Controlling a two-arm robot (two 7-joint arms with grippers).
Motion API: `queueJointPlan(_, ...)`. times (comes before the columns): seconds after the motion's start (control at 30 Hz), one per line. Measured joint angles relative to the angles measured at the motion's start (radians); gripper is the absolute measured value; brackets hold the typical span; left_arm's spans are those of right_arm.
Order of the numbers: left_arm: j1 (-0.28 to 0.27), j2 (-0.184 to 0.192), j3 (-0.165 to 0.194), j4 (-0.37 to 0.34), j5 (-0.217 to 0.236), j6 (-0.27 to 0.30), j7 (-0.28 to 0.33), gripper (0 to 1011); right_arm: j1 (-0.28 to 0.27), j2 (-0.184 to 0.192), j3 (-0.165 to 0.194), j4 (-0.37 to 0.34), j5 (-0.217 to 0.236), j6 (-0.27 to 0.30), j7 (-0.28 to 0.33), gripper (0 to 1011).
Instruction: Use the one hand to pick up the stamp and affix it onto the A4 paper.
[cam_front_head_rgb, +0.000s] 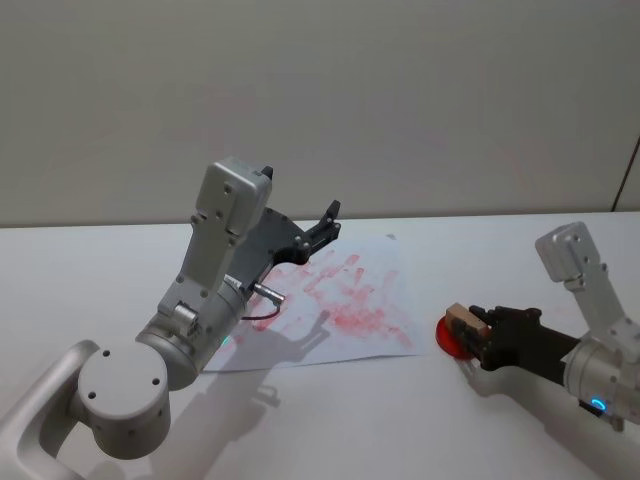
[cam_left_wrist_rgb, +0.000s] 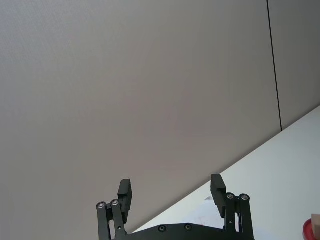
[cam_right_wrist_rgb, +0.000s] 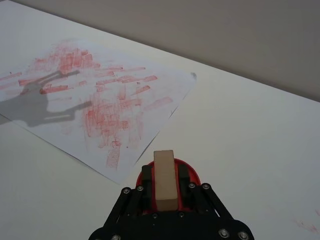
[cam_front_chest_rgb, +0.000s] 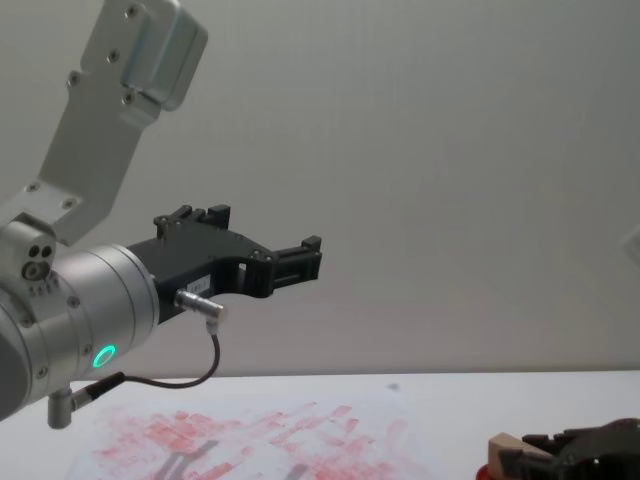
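Now, from the jaws outward:

Right jaws: opening around the stamp (cam_right_wrist_rgb: 164, 179), one black finger just clear of each long side of the pale wooden block.

Right gripper (cam_right_wrist_rgb: 164, 186): low over the table at the robot's right, reaching in toward the middle; seen on the right in the head view (cam_front_head_rgb: 470, 333).

Stamp position: let go, directly over the round red ink pad (cam_right_wrist_rgb: 192, 176), its lower end at the pad; whether it touches the ink I cannot tell.

Ink pad: on the white table (cam_front_head_rgb: 400, 420), just beside the near right corner of the A4 paper (cam_front_head_rgb: 390, 290).

A4 paper: flat on the table, covered with smudgy red prints, apart from the stamp.

Left jaws: spread apart, nothing between them.

Left gripper (cam_left_wrist_rgb: 171, 192): raised in the air above the paper's left part, pointing toward the back wall (cam_front_head_rgb: 400, 100).
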Motion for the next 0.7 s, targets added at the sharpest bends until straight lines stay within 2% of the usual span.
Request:
queueJointPlan(0.2,0.0,0.0,0.0,0.0,0.0,0.0,0.0,1001,0.012,-0.007,-0.004,0.016,-0.01,-0.001,0.008,470)
queueJointPlan(0.33,0.0,0.0,0.0,0.0,0.0,0.0,0.0,1001,0.017,-0.01,-0.006,0.022,-0.014,-0.002,0.012,565)
queueJointPlan(0.37,0.0,0.0,0.0,0.0,0.0,0.0,0.0,1001,0.018,-0.01,-0.007,0.024,-0.015,-0.002,0.012,623)
queueJointPlan(0.47,0.0,0.0,0.0,0.0,0.0,0.0,0.0,1001,0.021,-0.012,-0.008,0.028,-0.017,-0.002,0.014,692)
queueJointPlan(0.53,0.0,0.0,0.0,0.0,0.0,0.0,0.0,1001,0.023,-0.013,-0.008,0.03,-0.018,-0.002,0.015,785)
queueJointPlan(0.57,0.0,0.0,0.0,0.0,0.0,0.0,0.0,1001,0.023,-0.013,-0.008,0.03,-0.018,-0.002,0.015,785)
queueJointPlan(0.7,0.0,0.0,0.0,0.0,0.0,0.0,0.0,1001,0.025,-0.014,-0.009,0.033,-0.02,-0.003,0.017,910)
